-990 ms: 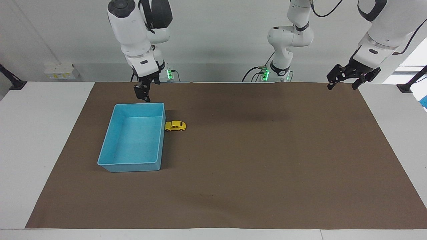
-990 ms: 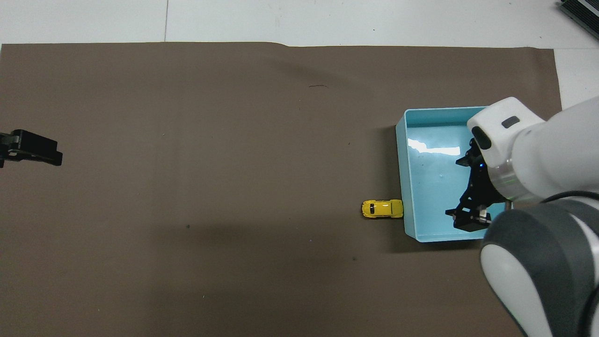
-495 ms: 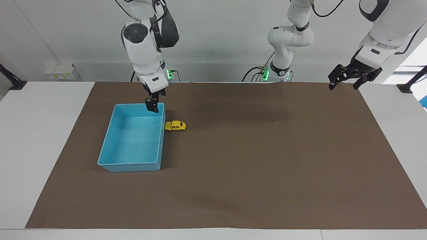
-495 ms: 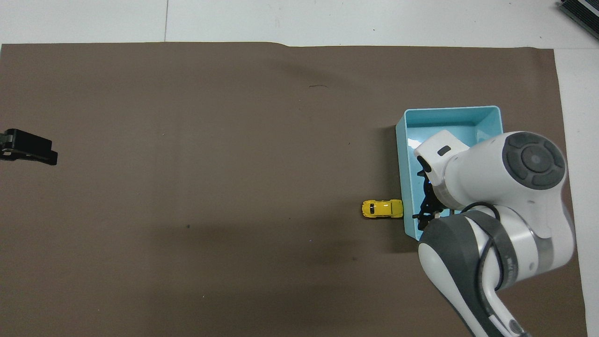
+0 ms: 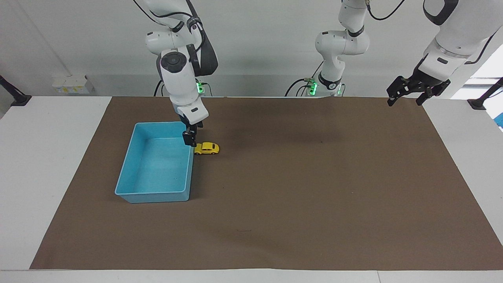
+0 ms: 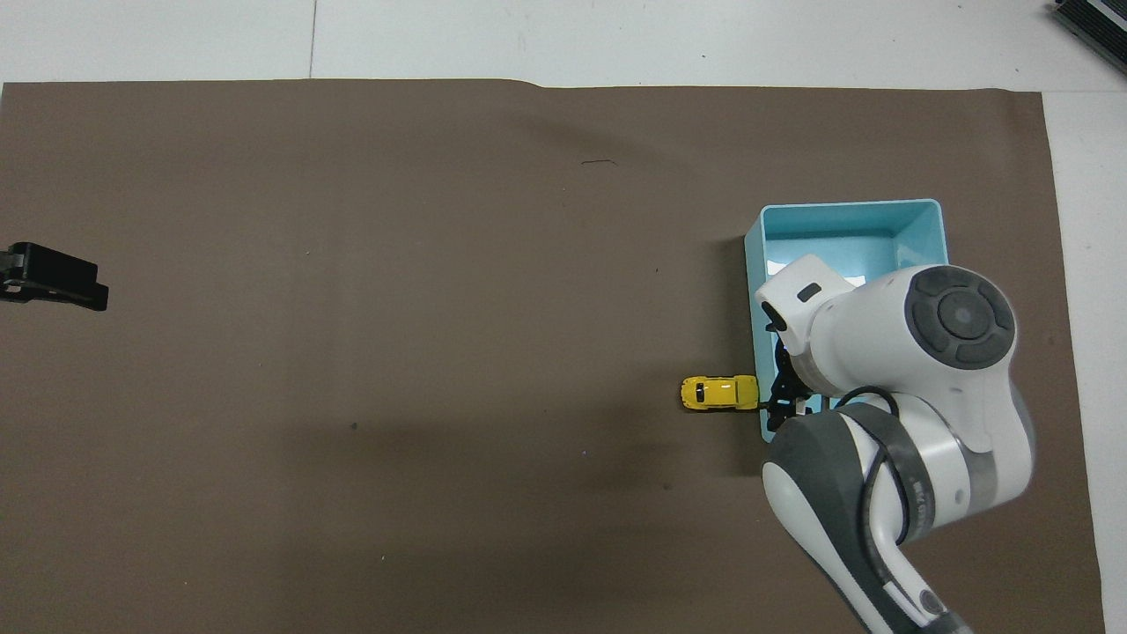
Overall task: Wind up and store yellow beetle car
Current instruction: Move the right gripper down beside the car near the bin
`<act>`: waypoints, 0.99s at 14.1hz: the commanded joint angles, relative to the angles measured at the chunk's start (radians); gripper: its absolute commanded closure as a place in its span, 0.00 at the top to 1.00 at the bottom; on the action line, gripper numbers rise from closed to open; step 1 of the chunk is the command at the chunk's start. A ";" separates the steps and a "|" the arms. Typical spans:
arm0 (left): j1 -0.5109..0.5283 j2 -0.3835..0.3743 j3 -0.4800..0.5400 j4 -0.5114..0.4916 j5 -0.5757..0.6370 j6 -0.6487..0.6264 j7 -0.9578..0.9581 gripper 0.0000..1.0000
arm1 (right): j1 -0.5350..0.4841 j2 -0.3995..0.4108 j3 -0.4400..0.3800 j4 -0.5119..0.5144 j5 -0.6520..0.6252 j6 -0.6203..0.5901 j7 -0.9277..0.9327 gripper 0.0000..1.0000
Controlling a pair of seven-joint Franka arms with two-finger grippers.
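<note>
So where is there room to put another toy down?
Plenty on the brown mat between the tiny yellow beetle car and the left tool. It's crowded where the car touches the light-blue plastic tray, under the right tool.

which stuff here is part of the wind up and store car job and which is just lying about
Part of the job:
- yellow beetle car, on the brown mat beside the tray
- light-blue tray
- right claw, over the tray's edge by the car

Just there:
- brown mat
- left claw, waiting
</note>
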 commanded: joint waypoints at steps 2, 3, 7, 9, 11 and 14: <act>0.014 0.009 -0.008 0.019 -0.003 -0.002 -0.010 1.00 | 0.010 0.042 -0.002 -0.030 0.001 0.063 0.011 1.00; 0.014 0.009 -0.008 0.019 -0.003 -0.002 -0.008 1.00 | 0.012 0.054 -0.002 -0.035 0.001 0.091 0.010 1.00; 0.014 0.009 -0.008 0.019 -0.003 -0.002 -0.010 1.00 | 0.015 0.105 -0.002 -0.065 0.001 0.171 0.014 1.00; 0.014 0.009 -0.010 0.019 -0.003 -0.002 -0.008 1.00 | 0.029 0.105 -0.002 -0.075 0.001 0.171 0.021 1.00; 0.013 0.009 -0.008 0.019 -0.003 -0.002 -0.008 1.00 | 0.032 0.097 -0.002 -0.097 0.001 0.171 0.021 1.00; 0.014 0.009 -0.008 0.019 -0.003 -0.002 -0.010 1.00 | 0.058 0.079 -0.002 -0.137 0.001 0.172 0.021 1.00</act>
